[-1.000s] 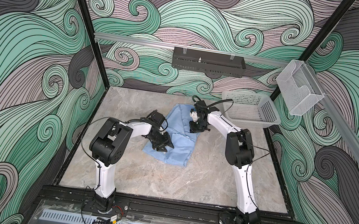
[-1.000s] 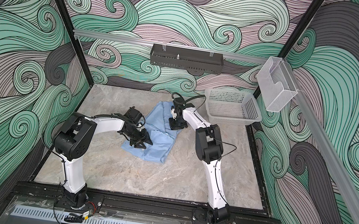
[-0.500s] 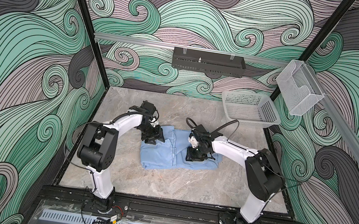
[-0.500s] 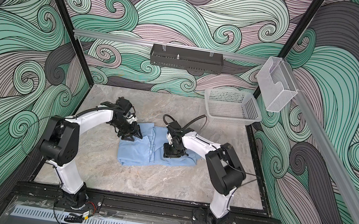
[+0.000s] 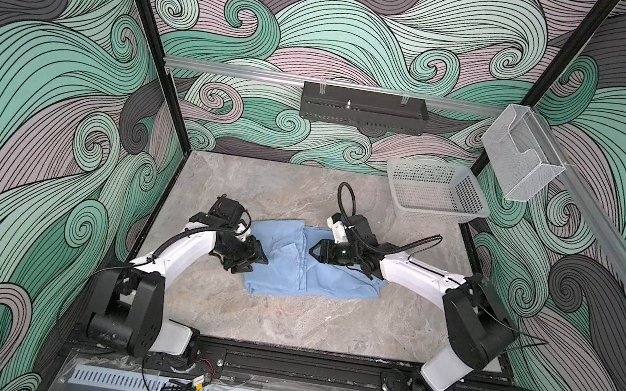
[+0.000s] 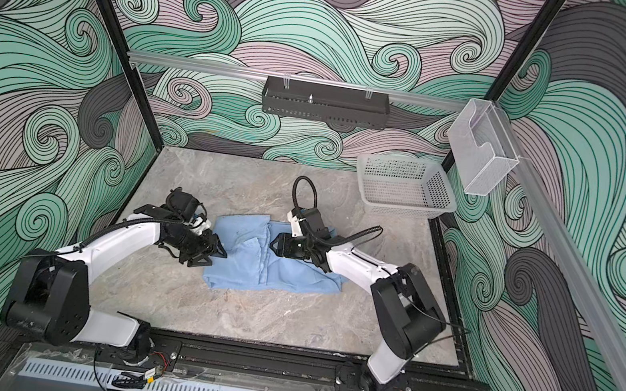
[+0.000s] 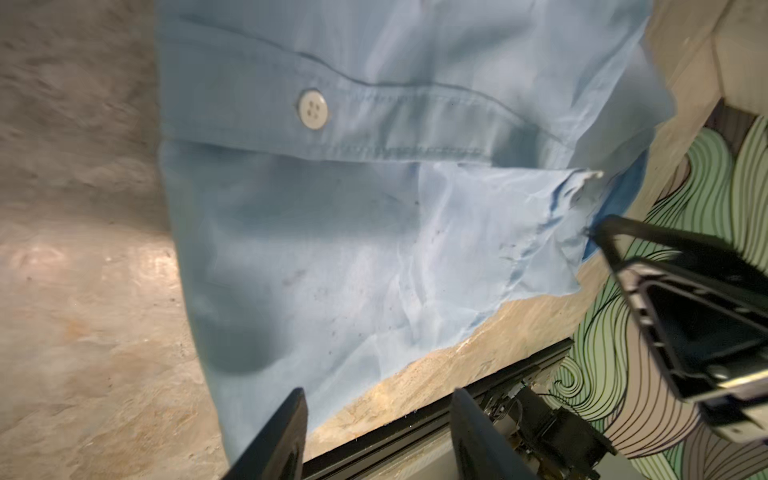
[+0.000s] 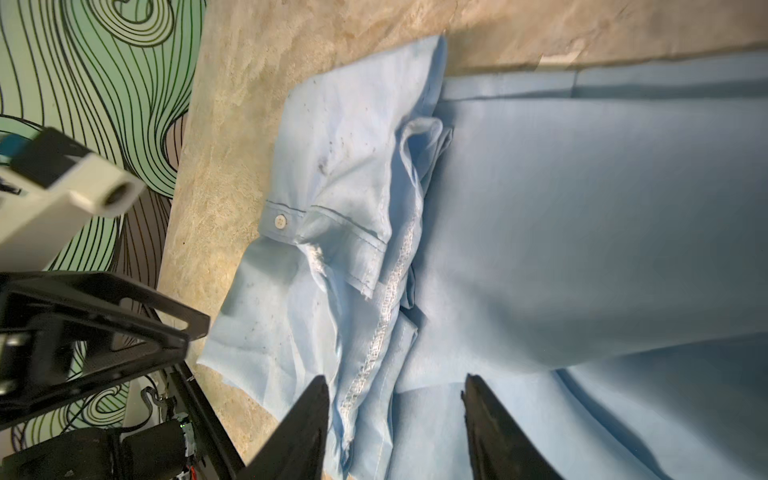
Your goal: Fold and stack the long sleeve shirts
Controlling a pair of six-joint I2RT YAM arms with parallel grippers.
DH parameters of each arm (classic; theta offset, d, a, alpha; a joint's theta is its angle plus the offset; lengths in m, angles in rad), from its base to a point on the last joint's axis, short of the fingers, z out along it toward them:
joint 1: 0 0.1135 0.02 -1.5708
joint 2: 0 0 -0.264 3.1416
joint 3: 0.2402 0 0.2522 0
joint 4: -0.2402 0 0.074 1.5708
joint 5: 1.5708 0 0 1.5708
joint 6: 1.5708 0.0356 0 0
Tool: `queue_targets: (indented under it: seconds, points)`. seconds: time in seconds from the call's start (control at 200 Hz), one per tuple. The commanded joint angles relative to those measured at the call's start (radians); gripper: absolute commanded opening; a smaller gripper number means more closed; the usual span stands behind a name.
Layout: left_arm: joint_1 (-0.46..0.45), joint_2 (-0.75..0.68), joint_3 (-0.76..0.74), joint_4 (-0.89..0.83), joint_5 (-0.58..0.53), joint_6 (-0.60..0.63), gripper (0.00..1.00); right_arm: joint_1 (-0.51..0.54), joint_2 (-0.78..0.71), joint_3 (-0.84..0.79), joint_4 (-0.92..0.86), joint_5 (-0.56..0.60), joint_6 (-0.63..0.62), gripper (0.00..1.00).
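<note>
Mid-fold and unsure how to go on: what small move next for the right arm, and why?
Probably lower the right jaws onto the bunched seam of the light blue shirt and pinch it to pull it flat: they stand open above that ridge, and the cloth there lies rumpled.

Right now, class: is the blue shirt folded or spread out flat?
Folded: the shirt lies as a compact rectangle, layers overlapping, a buttoned cuff on top.

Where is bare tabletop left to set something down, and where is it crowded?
Free: the marble tabletop between the light blue woven shirt and the black front rail; also behind the shirt, left of the pale perforated plastic basket. Crowded: over the shirt, around the left claw and right claw.
</note>
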Motion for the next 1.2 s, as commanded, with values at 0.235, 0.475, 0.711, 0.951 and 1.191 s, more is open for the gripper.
queue_targets:
  seconds: [0.235, 0.475, 0.711, 0.951, 1.191]
  points:
    - [0.044, -0.038, -0.007, 0.022, 0.069, -0.012, 0.58, 0.052, 0.061, -0.045, 0.125, -0.044, 0.141, 0.64]
    - [0.048, -0.042, -0.002, 0.019, 0.072, -0.011, 0.58, 0.079, 0.108, -0.026, 0.170, -0.091, 0.170, 0.72]
    - [0.067, -0.057, -0.002, -0.001, 0.072, 0.003, 0.58, 0.079, 0.176, 0.054, 0.131, -0.087, 0.163, 0.73]
    - [0.080, -0.061, -0.004, -0.006, 0.080, 0.014, 0.58, 0.079, 0.243, 0.145, 0.093, -0.081, 0.146, 0.59]
    - [0.098, -0.066, -0.008, -0.015, 0.088, 0.027, 0.58, 0.081, 0.236, 0.190, 0.022, -0.093, 0.144, 0.11]
